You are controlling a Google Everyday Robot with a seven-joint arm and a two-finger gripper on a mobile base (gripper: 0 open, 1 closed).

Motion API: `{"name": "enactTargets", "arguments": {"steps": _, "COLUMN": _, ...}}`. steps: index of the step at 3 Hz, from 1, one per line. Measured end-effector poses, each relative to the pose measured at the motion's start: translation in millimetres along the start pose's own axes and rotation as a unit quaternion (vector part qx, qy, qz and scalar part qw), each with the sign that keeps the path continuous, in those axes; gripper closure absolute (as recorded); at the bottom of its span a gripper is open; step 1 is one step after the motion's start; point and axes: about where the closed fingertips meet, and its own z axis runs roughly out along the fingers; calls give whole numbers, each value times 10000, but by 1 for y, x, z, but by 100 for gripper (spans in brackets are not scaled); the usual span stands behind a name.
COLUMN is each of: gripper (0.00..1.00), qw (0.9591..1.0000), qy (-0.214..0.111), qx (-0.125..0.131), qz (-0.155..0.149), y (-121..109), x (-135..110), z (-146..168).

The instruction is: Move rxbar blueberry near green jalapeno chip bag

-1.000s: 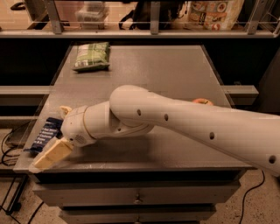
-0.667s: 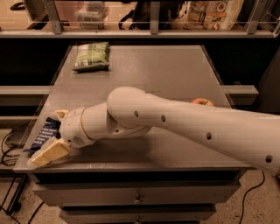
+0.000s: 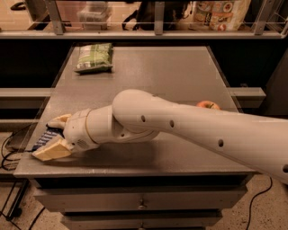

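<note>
The rxbar blueberry (image 3: 44,138), a dark navy bar with white text, lies at the table's front left corner. My gripper (image 3: 54,135) is down at that corner and closing on the bar. Its tan fingers (image 3: 50,151) stand on either side of the bar, one at its near end and one at its far end, and partly cover it. The bar rests on the table. The green jalapeno chip bag (image 3: 93,57), green and white, lies at the far left of the table, well away from the bar and the gripper.
A red apple (image 3: 208,105) sits at the table's right side, partly behind my arm. The grey table (image 3: 157,72) has drawers below its front edge. A shelf with packages (image 3: 220,11) runs behind the table. Cables hang at the lower left.
The gripper's two fingers have come closer together around the bar. The bar, chip bag and apple have not moved.
</note>
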Motion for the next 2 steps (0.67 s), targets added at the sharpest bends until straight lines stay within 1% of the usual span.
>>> {"name": "enactTargets", "arguments": {"steps": 1, "gripper": 88, "qw": 9998, "qy": -131, "qx": 141, "qz": 11, "y": -4, "x": -4, "z": -12}}
{"name": "enactTargets", "arguments": {"steps": 2, "gripper": 100, "qw": 9989, "qy": -328, "qx": 346, "qz": -2, "y": -17, "x": -13, "z": -39}}
